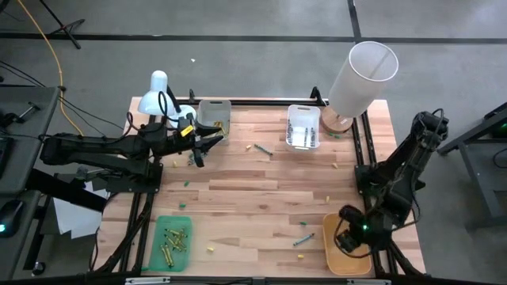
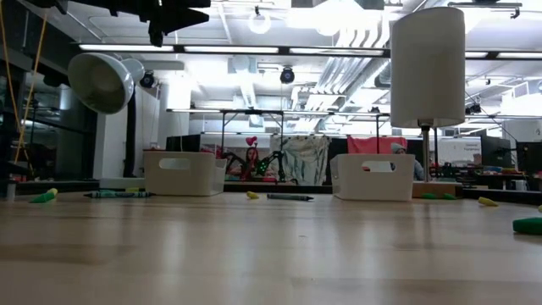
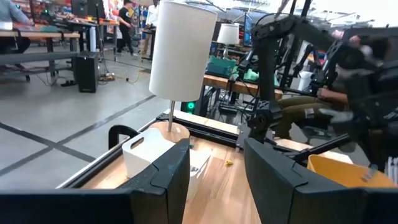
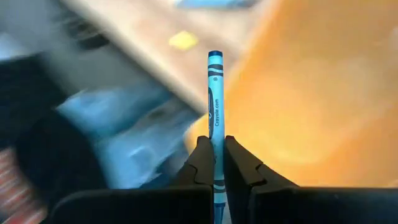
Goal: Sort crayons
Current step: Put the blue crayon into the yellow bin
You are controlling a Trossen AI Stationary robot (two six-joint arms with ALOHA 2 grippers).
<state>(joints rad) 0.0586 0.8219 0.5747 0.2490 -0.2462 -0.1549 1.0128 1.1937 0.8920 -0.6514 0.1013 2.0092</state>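
One blue crayon (image 4: 215,106) pinched in right gripper's (image 4: 215,163) fingers (image 4: 200,163).

The left arm reaches in from the left edge of the table toward its far side, and the left gripper (image 1: 200,149) hangs well above the tabletop near the far-left corner. Its two dark fingers (image 3: 166,173) stand apart with a clear gap between them and nothing in it. The right arm is folded back on itself at the right edge, and the right gripper (image 1: 346,240) points down at the near-right corner. Its dark fingers (image 4: 200,163) are pinched on a slim blue-teal crayon (image 4: 215,99), which juts straight out past the tips.
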